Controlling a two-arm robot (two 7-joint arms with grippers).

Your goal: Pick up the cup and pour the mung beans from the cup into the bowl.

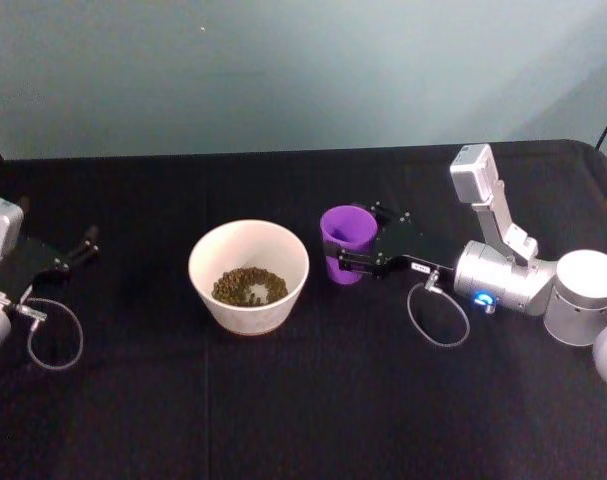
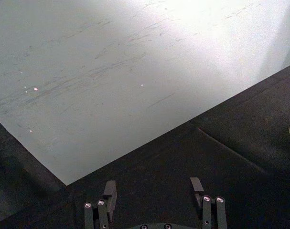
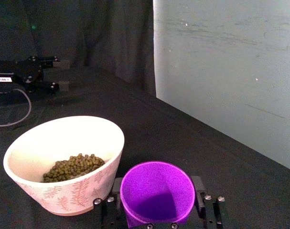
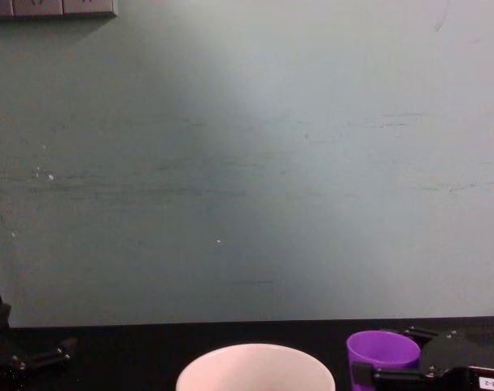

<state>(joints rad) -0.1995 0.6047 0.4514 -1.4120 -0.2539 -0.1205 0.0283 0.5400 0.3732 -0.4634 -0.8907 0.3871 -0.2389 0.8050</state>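
Cup (image 1: 347, 241): standing upright on the desk (image 1: 283, 400), just right of the bowl (image 1: 248, 276), looking empty inside.
Bowl: already holding the beans (image 1: 250, 286).
Right gripper (image 1: 355, 258): jaws opening around the cup's sides.
Left gripper (image 1: 88, 240): parking at the desk's left edge, jaws wide, holding nothing.
Step, judging: setting the cup down; opening slowly, backing straight off, avoiding tipping it or nudging the bowl.

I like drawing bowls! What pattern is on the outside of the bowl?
Pale leafy fern prints on the bowl, clearest in the right wrist view.
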